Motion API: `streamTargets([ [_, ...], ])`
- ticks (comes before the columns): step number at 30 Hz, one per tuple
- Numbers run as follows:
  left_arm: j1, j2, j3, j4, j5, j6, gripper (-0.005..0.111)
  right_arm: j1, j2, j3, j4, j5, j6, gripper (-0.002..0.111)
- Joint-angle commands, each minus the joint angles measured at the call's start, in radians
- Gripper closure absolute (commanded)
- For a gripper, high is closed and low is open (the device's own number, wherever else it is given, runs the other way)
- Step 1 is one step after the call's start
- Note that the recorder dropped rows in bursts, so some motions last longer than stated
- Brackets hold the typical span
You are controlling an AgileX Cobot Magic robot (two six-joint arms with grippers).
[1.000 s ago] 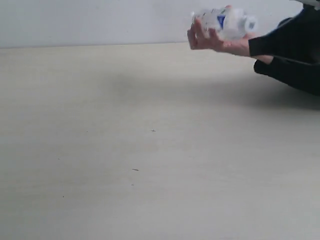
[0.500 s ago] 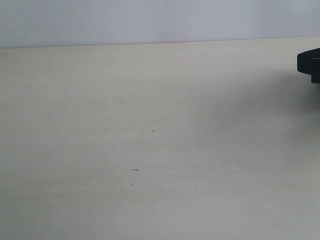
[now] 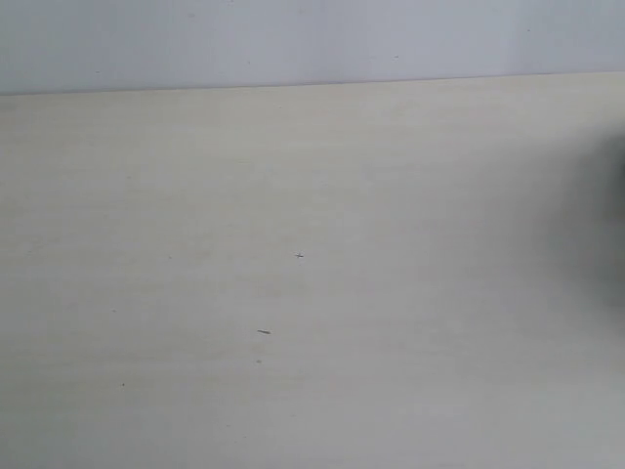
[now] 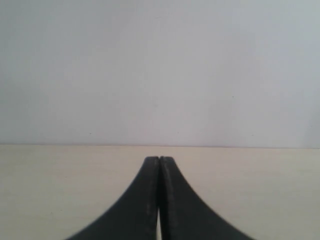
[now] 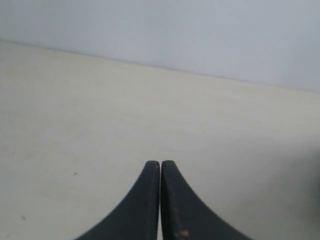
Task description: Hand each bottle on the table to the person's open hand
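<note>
Pale table (image 3: 293,195): fills most of exterior view. No bottle on it and no person's open hand in any view.
Grey wall (image 3: 293,39): plain, along far edge of table.
Left tool (image 4: 159,160): fingers pressed together, nothing between, high over table, pointing at far wall.
Right tool (image 5: 160,164): same, pressed together, holding nothing.
Likely reason: nothing here to pick, handing over seems finished.
Tiny dark specks (image 3: 264,331): near middle of table.

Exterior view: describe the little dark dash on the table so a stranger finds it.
The pale table fills the view below a grey wall. Near its middle, the dash lies lower-left of a speck, and is darker and longer.
</note>
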Motion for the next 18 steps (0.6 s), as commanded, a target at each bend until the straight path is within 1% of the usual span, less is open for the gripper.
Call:
streamTargets([
  [1, 0.002, -0.006, 0.002, -0.004, -0.002, 0.002, 0.107, -0.074, -0.187, 0.109, -0.047, -0.109, 0.002, 0.107],
  [6, 0.002, -0.006, 0.002, -0.004, -0.002, 0.002, 0.107, -0.132, -0.325, 0.324, -0.036, -0.341, 0.002, 0.107],
  [12, 0.002, -0.006, 0.002, -0.004, -0.002, 0.002, 0.107, -0.140, -0.442, 0.569, -0.036, -0.547, 0.000, 0.107],
  [16, 0.002, -0.006, 0.002, -0.004, -0.002, 0.002, 0.107, -0.140, -0.522, 0.669, -0.017, -0.674, 0.000, 0.107],
  [17, 0.002, -0.006, 0.002, -0.004, -0.002, 0.002, 0.107, -0.140, -0.540, 0.669, -0.017, -0.694, 0.000, 0.107],
  [18, 0.002, -0.006, 0.002, -0.004, -0.002, 0.002, 0.107, -0.140, -0.556, 0.669, -0.017, -0.672, 0.000, 0.107],
])
